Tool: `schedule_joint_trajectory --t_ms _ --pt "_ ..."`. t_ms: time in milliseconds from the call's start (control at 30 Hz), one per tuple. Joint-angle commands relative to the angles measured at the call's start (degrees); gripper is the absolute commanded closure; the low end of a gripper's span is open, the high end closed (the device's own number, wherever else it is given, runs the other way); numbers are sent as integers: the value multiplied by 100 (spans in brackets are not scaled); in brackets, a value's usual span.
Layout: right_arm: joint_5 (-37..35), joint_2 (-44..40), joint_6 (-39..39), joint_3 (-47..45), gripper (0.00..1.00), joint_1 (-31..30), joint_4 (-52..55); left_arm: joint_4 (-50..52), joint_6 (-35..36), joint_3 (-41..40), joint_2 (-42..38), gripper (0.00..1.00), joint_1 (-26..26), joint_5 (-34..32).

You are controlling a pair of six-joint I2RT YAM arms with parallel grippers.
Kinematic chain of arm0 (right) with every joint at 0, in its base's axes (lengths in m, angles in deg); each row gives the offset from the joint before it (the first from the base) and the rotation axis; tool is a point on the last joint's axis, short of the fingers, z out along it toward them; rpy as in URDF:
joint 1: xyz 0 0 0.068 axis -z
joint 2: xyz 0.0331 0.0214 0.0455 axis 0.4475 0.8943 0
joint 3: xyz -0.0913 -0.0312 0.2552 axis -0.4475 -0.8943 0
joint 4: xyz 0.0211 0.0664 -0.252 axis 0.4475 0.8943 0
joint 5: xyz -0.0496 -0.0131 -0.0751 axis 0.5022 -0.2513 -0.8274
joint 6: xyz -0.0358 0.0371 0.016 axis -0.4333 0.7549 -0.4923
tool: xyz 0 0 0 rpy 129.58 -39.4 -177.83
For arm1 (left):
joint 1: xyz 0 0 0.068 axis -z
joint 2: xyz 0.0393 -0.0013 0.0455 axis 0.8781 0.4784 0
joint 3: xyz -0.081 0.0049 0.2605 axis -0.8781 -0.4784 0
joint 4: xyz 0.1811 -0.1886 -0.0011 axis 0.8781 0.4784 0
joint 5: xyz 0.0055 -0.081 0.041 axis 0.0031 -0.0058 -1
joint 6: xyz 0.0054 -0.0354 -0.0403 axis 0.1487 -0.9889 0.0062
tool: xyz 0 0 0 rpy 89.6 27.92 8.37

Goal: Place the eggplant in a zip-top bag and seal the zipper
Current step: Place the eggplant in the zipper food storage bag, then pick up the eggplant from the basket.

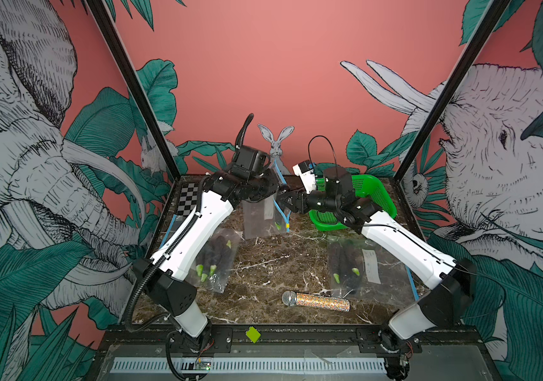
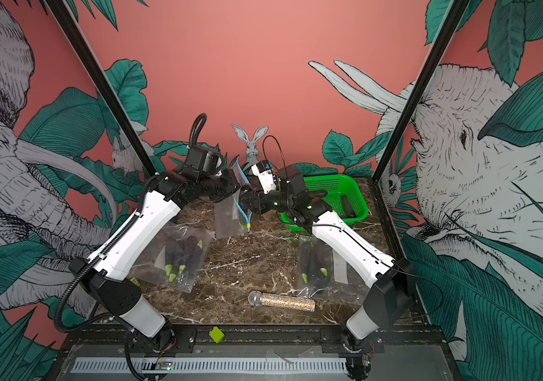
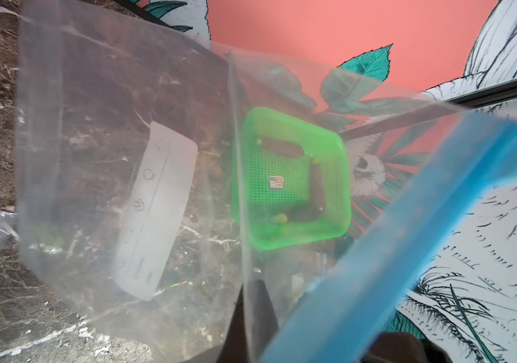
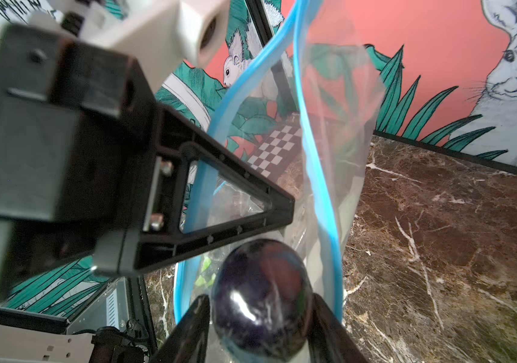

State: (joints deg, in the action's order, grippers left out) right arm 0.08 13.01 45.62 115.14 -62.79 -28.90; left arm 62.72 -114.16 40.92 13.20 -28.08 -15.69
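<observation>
Nearest, a yellow-green tag [image 1: 252, 334] is sitting on the front rail, and just behind it a glittery microphone [image 1: 316, 301] is lying on the marble table [image 1: 263, 264]. Leftmost, a filled bag [image 1: 217, 260] holding dark eggplants is lying flat beside the left arm. Past it, the left gripper [image 1: 275, 189] is clenching 1 edge of the zip-top bag [image 1: 258, 219], which is hanging open from that pinch with its blue zipper [image 4: 313, 157] gaping. Next, the right gripper [image 1: 284, 200] is reaching into that mouth. In the right wrist view its jaws are flanking the eggplant [image 4: 262, 295] on both sides and seem to be touching it, so I am reading it as gripped. The eggplant is sitting at the bag's mouth, partly inside. Further right, a green basket [image 1: 385, 198] is holding more eggplants, and a 2nd filled bag [image 1: 359, 267] is lying beside the right arm.

Trouble is likely coming from the single pinch: the eggplant's weight, once dropping, may be tugging the film out of the left jaws. Retreating right fingers may also be snagging the zipper, or the eggplant may be catching on the rim and tipping out.
</observation>
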Motion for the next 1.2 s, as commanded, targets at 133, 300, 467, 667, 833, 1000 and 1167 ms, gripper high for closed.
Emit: schedule_joint_trajectory --t_ms 133,300,467,667,833,1000,1167 --pt "679 -501 326 -182 49 536 -202 267 274 303 -34 100 -37 -69" --pt "873 -517 56 28 49 641 438 165 275 331 -70 100 -89 51" --pt "481 -841 -125 -146 45 807 725 245 316 405 -51 100 -118 -60" --pt "170 -21 117 669 34 1988 2168 1111 876 1138 533 100 -158 -330" --pt "-607 979 947 954 26 2816 2368 668 750 964 514 100 -161 -13" --pt "-783 1922 1852 1177 25 3169 1667 483 799 983 494 100 -174 50" --pt "-814 2959 3031 1428 28 3218 586 334 736 928 614 100 -203 312"
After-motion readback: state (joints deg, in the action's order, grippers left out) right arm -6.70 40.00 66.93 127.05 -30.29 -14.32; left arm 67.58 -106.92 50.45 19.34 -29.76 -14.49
